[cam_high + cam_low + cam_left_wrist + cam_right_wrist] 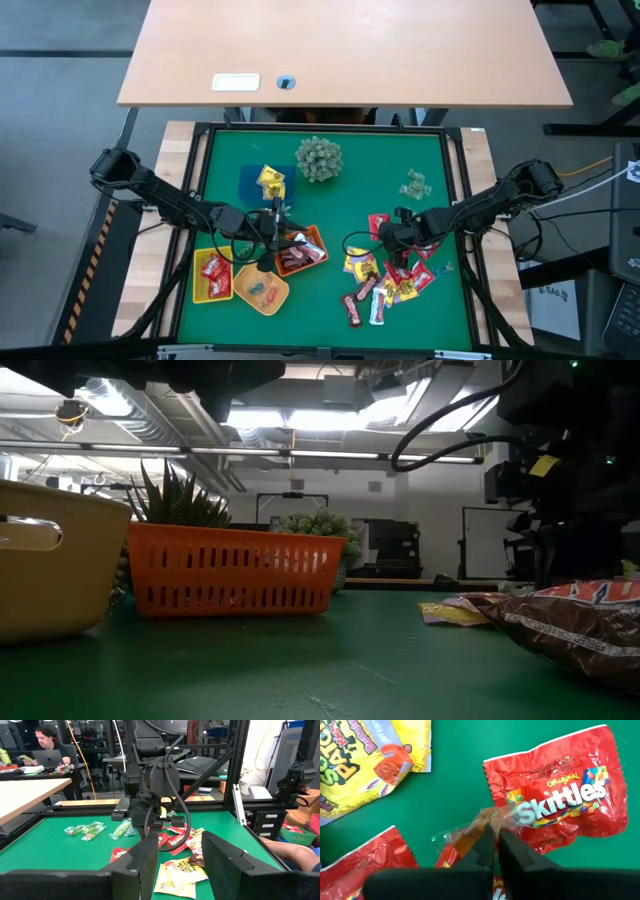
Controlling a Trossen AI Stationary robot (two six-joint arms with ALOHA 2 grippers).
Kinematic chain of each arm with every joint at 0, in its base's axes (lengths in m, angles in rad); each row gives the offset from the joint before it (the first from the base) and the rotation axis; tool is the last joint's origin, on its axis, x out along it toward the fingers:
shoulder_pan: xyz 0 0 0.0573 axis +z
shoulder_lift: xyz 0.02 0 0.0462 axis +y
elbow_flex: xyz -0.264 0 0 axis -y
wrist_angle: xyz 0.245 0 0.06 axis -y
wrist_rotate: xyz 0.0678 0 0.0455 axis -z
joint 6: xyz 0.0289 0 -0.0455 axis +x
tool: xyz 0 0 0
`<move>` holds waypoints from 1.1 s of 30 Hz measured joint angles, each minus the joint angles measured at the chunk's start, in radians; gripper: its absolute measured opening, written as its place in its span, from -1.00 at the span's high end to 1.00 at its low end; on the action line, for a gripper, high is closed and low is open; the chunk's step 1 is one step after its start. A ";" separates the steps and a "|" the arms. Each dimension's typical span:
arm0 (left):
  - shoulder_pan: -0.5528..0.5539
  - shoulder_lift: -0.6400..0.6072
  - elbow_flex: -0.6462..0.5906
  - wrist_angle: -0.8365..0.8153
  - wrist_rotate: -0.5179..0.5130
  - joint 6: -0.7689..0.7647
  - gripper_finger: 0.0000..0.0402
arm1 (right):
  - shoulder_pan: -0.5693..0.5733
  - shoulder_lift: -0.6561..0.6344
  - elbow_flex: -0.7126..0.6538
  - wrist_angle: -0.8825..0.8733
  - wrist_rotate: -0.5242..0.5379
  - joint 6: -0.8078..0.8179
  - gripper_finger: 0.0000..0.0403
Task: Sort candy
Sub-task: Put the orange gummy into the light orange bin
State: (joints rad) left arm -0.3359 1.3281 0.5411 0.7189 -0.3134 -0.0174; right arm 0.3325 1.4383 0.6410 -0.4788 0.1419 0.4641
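Right wrist view alone shows right gripper [495, 837] pinching a small clear wrapped candy [470, 832] beside a red packet [560, 795] on the green surface [455, 785], high view shows left gripper [268, 240] spread above orange tray [318, 240], plant ball [318, 158] beyond

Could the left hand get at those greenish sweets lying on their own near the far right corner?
Probably not easily: the left hand sits over the trays, and the right hand stands nearer to the greenish sweets.
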 joint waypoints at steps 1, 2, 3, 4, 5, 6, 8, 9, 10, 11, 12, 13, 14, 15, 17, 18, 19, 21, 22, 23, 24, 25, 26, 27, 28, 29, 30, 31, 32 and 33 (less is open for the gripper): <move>0.000 0.000 0.000 0.000 0.000 0.000 0.32 | 0.000 0.001 0.005 -0.002 -0.003 0.000 0.93; 0.000 0.000 0.000 0.000 0.000 0.000 0.32 | 0.000 0.002 0.011 -0.002 -0.005 -0.001 0.92; 0.000 0.000 0.000 0.000 0.000 0.000 0.32 | 0.000 0.003 0.018 -0.001 -0.009 -0.002 0.92; 0.000 0.000 0.000 0.000 0.000 0.000 0.32 | 0.000 0.003 0.026 -0.002 -0.011 -0.006 0.92; 0.000 0.000 0.000 0.000 0.000 0.000 0.32 | 0.000 0.003 0.036 -0.001 -0.011 -0.014 0.93; 0.000 0.000 0.000 0.000 0.000 0.000 0.32 | 0.000 0.002 0.046 0.002 -0.011 -0.023 0.95; 0.000 0.000 0.000 0.000 0.000 -0.001 0.32 | 0.000 0.002 0.067 0.002 -0.011 -0.027 0.98; 0.000 0.000 0.000 0.000 0.000 -0.001 0.32 | 0.000 0.002 0.080 0.001 -0.011 -0.027 0.98; 0.000 0.000 0.000 0.000 0.000 0.000 0.32 | 0.000 0.002 0.095 0.002 -0.011 -0.027 0.98; 0.000 0.000 0.000 0.000 0.000 0.000 0.32 | 0.000 0.002 0.111 0.003 -0.010 -0.028 0.97; 0.000 0.000 0.000 0.000 0.000 0.000 0.32 | 0.000 0.002 0.129 0.004 -0.010 -0.028 0.96; 0.000 0.000 0.000 0.000 0.000 0.000 0.32 | 0.000 0.002 0.147 0.003 -0.010 -0.028 0.95; 0.000 0.000 0.000 0.000 0.000 0.000 0.32 | 0.000 0.002 0.168 0.004 -0.010 -0.028 0.95; 0.000 0.000 0.000 0.000 0.000 -0.001 0.32 | 0.000 0.002 0.189 0.006 -0.009 -0.028 0.94; 0.000 0.000 0.000 0.000 0.000 -0.001 0.32 | 0.000 0.002 0.231 0.019 -0.006 -0.028 0.94; 0.000 0.000 0.000 0.000 0.000 0.000 0.32 | 0.000 0.002 0.251 0.034 -0.005 -0.028 0.95; 0.000 0.000 0.000 0.000 0.000 -0.001 0.32 | 0.000 0.002 0.267 0.058 -0.004 -0.028 0.95; 0.000 0.000 0.000 0.000 0.000 0.000 0.32 | 0.001 0.001 0.286 0.142 -0.004 -0.029 0.97; 0.000 0.000 0.000 0.000 0.000 0.000 0.32 | 0.001 0.001 0.289 0.201 -0.004 -0.033 0.97; 0.000 0.000 0.000 0.000 0.000 -0.001 0.32 | 0.001 0.001 0.289 0.267 -0.004 -0.044 0.98; 0.000 0.000 0.000 0.000 0.000 0.000 0.32 | 0.001 0.002 0.288 0.335 -0.005 -0.057 0.98; 0.000 0.000 0.000 0.000 0.000 0.001 0.32 | 0.001 0.007 0.288 0.407 -0.012 -0.078 0.98; 0.000 0.000 0.000 0.000 0.000 0.001 0.32 | 0.001 0.014 0.288 0.477 -0.027 -0.101 0.97; 0.000 0.000 0.000 0.000 0.000 0.001 0.32 | 0.001 0.023 0.288 0.537 -0.041 -0.123 0.97; 0.000 0.000 0.000 0.000 0.000 0.001 0.32 | 0.001 0.038 0.288 0.595 -0.057 -0.142 0.97; 0.000 0.000 0.000 0.000 0.000 0.001 0.32 | 0.001 0.056 0.288 0.662 -0.075 -0.162 0.97; 0.000 0.000 0.000 0.000 0.000 0.001 0.32 | 0.001 0.075 0.288 0.726 -0.091 -0.183 0.97; 0.000 0.000 0.000 0.001 0.000 0.001 0.32 | 0.001 0.096 0.288 0.790 -0.110 -0.192 0.97; 0.000 0.000 0.000 0.001 0.000 0.000 0.32 | 0.001 0.120 0.287 0.859 -0.130 -0.203 0.97; 0.000 0.000 0.000 0.002 -0.001 0.000 0.32 | 0.001 0.147 0.287 0.937 -0.151 -0.208 0.97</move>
State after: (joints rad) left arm -0.3363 1.3277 0.5411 0.7208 -0.3142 -0.0170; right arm 0.3336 1.5852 0.9285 0.4580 -0.0088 0.2558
